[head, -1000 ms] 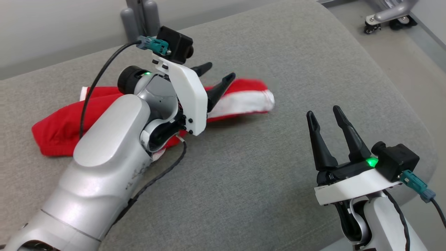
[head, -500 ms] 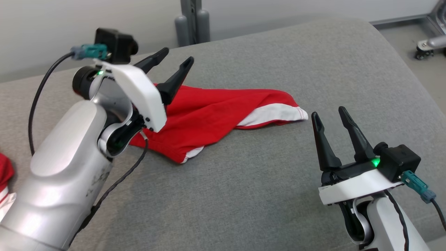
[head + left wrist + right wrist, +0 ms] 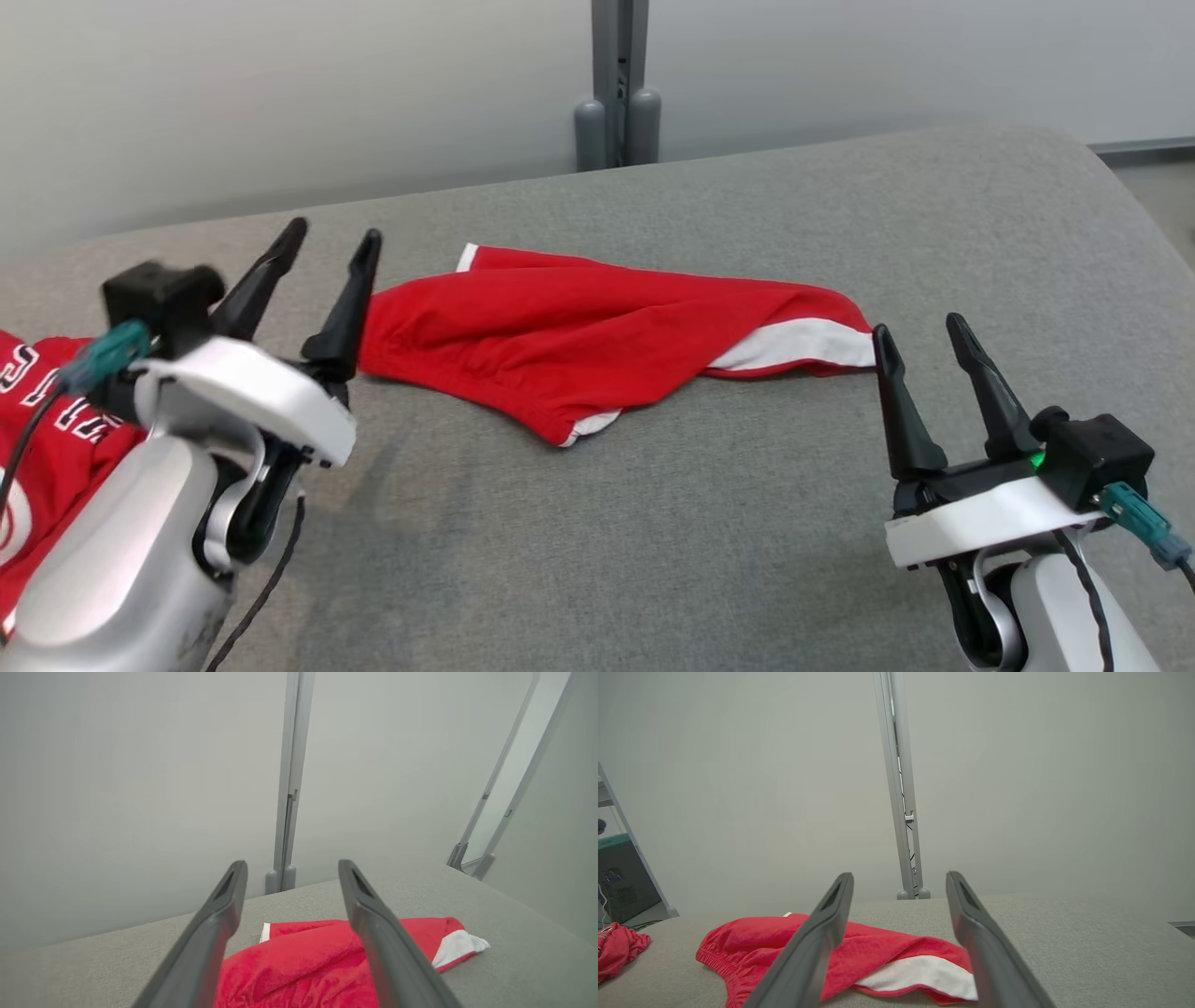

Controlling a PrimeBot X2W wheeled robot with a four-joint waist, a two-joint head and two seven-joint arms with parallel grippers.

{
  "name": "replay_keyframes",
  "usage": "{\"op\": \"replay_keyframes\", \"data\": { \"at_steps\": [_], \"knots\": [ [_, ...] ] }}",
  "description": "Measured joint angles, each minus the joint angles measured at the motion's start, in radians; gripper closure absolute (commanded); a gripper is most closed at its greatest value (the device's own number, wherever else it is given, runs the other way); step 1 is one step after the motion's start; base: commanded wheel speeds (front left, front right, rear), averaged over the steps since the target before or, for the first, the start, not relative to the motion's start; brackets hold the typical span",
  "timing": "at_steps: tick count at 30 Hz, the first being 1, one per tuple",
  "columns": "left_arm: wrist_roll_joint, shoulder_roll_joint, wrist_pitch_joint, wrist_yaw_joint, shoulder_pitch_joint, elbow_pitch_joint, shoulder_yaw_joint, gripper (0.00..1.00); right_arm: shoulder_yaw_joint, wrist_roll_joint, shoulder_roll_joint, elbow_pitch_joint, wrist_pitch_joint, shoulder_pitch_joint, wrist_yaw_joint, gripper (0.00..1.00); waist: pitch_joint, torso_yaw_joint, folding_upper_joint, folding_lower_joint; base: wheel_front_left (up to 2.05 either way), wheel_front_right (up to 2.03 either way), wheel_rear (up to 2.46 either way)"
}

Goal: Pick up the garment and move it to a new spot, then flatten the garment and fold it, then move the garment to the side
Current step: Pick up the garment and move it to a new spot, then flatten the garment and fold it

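I'm holding the left gripper (image 3: 334,231) spread wide, empty, by the left end of the garment. The garment (image 3: 579,327) is lying rumpled at the cushion's middle: placed, I'm judging; flattening, folding and moving aside are remaining. The right gripper (image 3: 919,325) is hovering open, empty.

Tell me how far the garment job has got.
Done, it seems: the garment lies on the cushion, held by neither gripper, so the first move looks finished. In hand: nothing; the left gripper and right gripper stand open near its two ends. Left: it is bunched and creased, so flattening, folding and moving it aside remain.
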Motion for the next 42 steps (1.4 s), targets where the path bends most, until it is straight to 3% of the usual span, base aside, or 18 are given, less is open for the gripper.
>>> {"op": "replay_keyframes", "data": {
  "at_steps": [2, 10, 18, 23, 26, 31, 42],
  "knots": [
    [0.005, 0.014, -0.071, 0.040, 0.071, -0.034, 0.034, 0.00, -0.013, 0.000, -0.004, -0.002, 0.000, 0.011, 0.000, 0.00, -0.012, 0.020, 0.0000, 0.0000, 0.00, 0.00, 0.00],
    [0.025, 0.021, -0.178, 0.114, 0.228, -0.062, 0.084, 0.00, -0.033, 0.002, -0.020, -0.003, 0.000, 0.040, 0.000, 0.00, -0.027, 0.051, 0.0000, 0.0000, 0.00, 0.00, 0.00],
    [0.105, -0.040, -0.205, 0.178, 0.394, -0.139, 0.197, 0.00, -0.060, 0.003, -0.027, -0.019, 0.000, 0.064, 0.000, 0.00, -0.040, 0.052, 0.0000, 0.0000, 0.00, 0.00, 0.00],
    [0.191, -0.095, -0.205, 0.185, 0.490, -0.235, 0.296, 0.00, -0.065, 0.003, -0.028, -0.034, 0.000, 0.070, 0.000, 0.00, -0.041, 0.053, 0.0000, 0.0000, 0.00, 0.00, 0.00],
    [0.227, -0.144, -0.206, 0.178, 0.536, -0.263, 0.346, 0.00, -0.076, 0.007, -0.026, -0.038, 0.000, 0.090, 0.000, 0.00, -0.044, 0.057, 0.0000, 0.0000, 0.00, 0.00, 0.00],
    [0.273, -0.221, -0.206, 0.125, 0.579, -0.255, 0.385, 0.00, -0.089, 0.013, -0.019, -0.048, 0.000, 0.109, 0.000, 0.00, -0.050, 0.062, 0.0000, 0.0000, 0.00, 0.00, 0.00],
    [0.344, -0.291, -0.206, 0.043, 0.594, -0.205, 0.444, 0.00, -0.072, 0.005, -0.015, -0.048, 0.000, 0.115, 0.000, 0.00, -0.066, 0.058, 0.0000, 0.0000, 0.00, 0.00, 0.00]
  ]
}}
